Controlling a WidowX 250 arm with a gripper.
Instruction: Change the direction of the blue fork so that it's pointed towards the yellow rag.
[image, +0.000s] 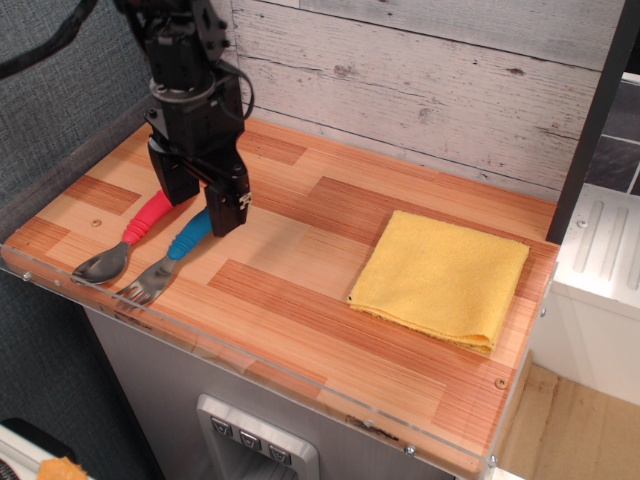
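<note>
The blue fork (178, 250) lies at the front left of the wooden table, its grey tines toward the front edge and its blue handle pointing back and right. The upper end of the handle is hidden behind my gripper (200, 204). The gripper is black, open, and low over the handles, with one finger (228, 208) over the fork's handle end and the other over the red spoon's handle. The yellow rag (444, 279) lies folded flat on the right side of the table, well apart from the fork.
A red-handled spoon (128, 238) lies just left of the fork, parallel to it. A clear acrylic rim (250, 362) runs along the table's front edge. A grey plank wall (430, 90) stands behind, and a dark post (592, 120) at the right.
</note>
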